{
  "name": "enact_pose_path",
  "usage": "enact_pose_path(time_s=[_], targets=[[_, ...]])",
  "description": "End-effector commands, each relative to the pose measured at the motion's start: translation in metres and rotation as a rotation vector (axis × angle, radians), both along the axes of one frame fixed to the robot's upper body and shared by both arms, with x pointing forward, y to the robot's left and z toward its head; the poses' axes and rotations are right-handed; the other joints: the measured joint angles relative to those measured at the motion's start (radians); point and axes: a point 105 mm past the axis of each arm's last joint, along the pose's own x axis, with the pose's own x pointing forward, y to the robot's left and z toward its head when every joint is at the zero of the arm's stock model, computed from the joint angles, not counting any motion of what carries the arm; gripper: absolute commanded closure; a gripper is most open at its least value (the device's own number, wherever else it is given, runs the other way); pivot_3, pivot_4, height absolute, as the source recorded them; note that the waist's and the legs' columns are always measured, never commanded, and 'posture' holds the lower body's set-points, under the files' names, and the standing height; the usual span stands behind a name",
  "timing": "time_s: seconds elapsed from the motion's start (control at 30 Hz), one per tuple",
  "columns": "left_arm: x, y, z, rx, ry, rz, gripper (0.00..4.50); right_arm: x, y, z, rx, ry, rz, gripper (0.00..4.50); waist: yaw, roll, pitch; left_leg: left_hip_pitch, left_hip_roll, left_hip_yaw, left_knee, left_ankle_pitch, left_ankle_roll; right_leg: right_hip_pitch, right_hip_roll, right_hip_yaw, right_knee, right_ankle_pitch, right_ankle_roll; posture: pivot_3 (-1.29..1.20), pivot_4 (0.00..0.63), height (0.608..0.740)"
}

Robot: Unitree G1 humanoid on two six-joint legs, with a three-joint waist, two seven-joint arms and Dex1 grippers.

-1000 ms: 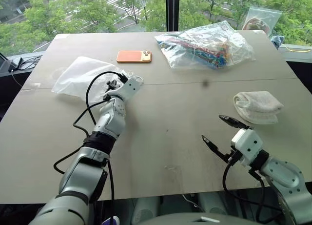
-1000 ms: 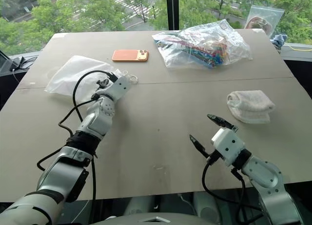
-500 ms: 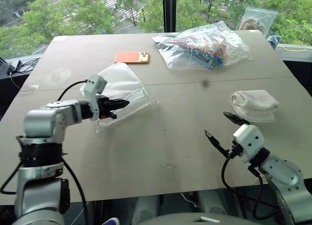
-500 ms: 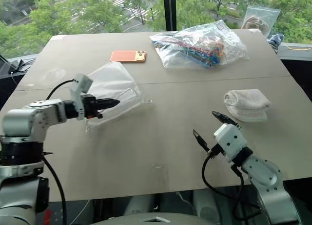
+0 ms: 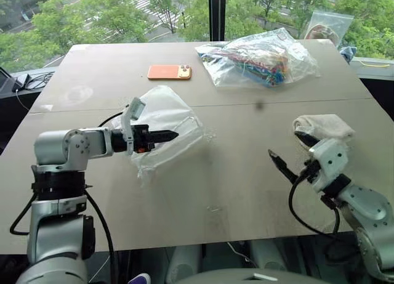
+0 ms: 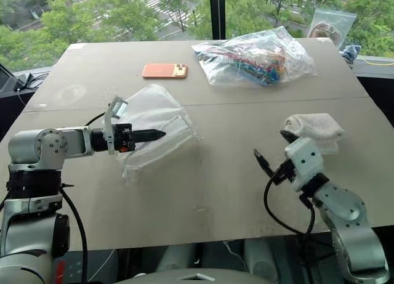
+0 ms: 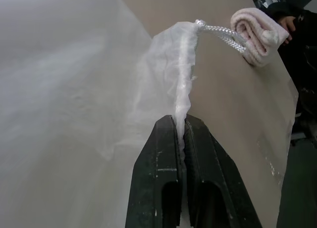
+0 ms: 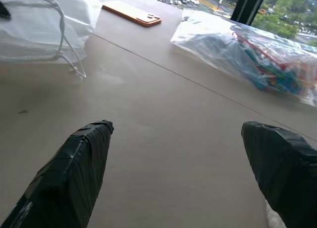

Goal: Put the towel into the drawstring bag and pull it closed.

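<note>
The left pincer point(image 5: 172, 135) is pressed together, pinching the thin fabric near the neck of the drawstring bag point(image 5: 169, 121), which hangs partly lifted off the tabletop point(image 5: 234, 173); its cord point(image 8: 62, 35) trails toward the towel. The towel point(image 5: 323, 127) lies on the tabletop well apart from the bag, toward the robot's right. The right pincer point(image 5: 289, 154) is spread wide just beside the towel, holding nothing. Beyond the bag lie an orange phone point(image 5: 169, 71) and a clear plastic bag of colourful items point(image 5: 258, 57).
</note>
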Motion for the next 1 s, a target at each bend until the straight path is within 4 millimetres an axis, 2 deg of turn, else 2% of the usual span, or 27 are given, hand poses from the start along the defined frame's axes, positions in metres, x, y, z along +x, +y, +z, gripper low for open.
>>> enact_pose_path(time_s=[0.03,0.1,0.33,0.4,0.57,0.7,0.83,0.93,0.97,1.0], targets=[[0.004,-0.013,0.015,-0.008,-0.07,-0.032,4.34,0.016,-0.037,0.015,0.023,0.007,-0.126,0.0,0.0,0.0,0.0,0.0,0.0,0.001,0.0,0.0,0.0,0.0,0.0,0.001,0.0,0.0,0.0,0.0,0.15,0.74],[0.005,-0.021,0.017,-0.014,-0.084,-0.047,4.34,0.031,-0.059,0.023,0.047,0.034,-0.194,0.0,-0.004,0.0,0.0,0.0,0.0,0.001,0.0,0.0,0.0,0.0,0.0,0.001,0.0,0.0,0.0,0.0,0.15,0.74],[0.004,-0.034,0.021,-0.027,-0.118,-0.072,4.34,0.069,-0.11,0.031,0.084,0.267,-0.21,0.0,-0.006,0.001,0.001,0.0,0.0,0.003,-0.002,0.0,0.0,-0.001,0.0,0.003,0.0,0.0,0.0,0.0,0.15,0.74],[0.004,-0.035,0.02,-0.027,-0.123,-0.068,4.34,0.075,-0.122,0.021,0.061,0.369,-0.194,0.0,-0.006,0.001,0.001,0.0,0.0,0.003,-0.002,0.0,0.0,-0.001,0.0,0.003,0.0,0.0,0.0,0.0,0.15,0.74],[0.0,-0.037,0.015,-0.024,-0.136,-0.057,4.34,0.082,-0.145,-0.036,0.032,0.669,-0.132,0.0,-0.011,0.0,0.002,-0.001,0.0,0.005,-0.002,0.0,0.0,-0.001,0.0,0.003,-0.003,0.0,0.0,0.0,0.15,0.74],[-0.003,-0.037,0.015,-0.028,-0.145,-0.044,4.34,0.086,-0.145,-0.061,0.012,0.759,-0.101,0.0,-0.027,-0.001,0.002,0.0,0.0,0.005,-0.002,0.0,0.0,-0.001,0.0,0.005,-0.002,0.0,0.0,0.0,0.15,0.74],[-0.004,-0.037,0.015,-0.034,-0.155,-0.017,4.34,0.087,-0.107,-0.087,0.076,0.856,0.055,0.0,-0.038,-0.012,0.001,0.005,0.001,0.005,-0.002,0.0,0.0,0.003,0.001,0.006,-0.002,0.0,0.0,0.0,0.15,0.74],[-0.003,-0.037,0.016,-0.034,-0.165,0.007,4.5,0.087,-0.09,-0.092,0.088,0.865,0.129,0.74,-0.05,-0.017,-0.001,0.015,0.002,0.005,-0.003,0.0,0.0,0.012,0.002,0.006,-0.002,0.0,0.0,0.0,0.15,0.74],[-0.002,-0.037,0.017,-0.036,-0.167,0.012,4.5,0.086,-0.084,-0.093,0.086,0.857,0.16,1.33,-0.053,-0.018,-0.001,0.016,0.002,0.005,-0.003,0.0,0.0,0.013,0.002,0.006,-0.002,0.0,0.0,0.0,0.15,0.74],[-0.002,-0.038,0.017,-0.037,-0.169,0.014,4.5,0.086,-0.081,-0.092,0.081,0.844,0.179,1.69,-0.055,-0.019,-0.001,0.017,0.002,0.005,-0.003,0.0,0.0,0.014,0.003,0.006,-0.002,0.0,0.0,0.0,0.15,0.74]])
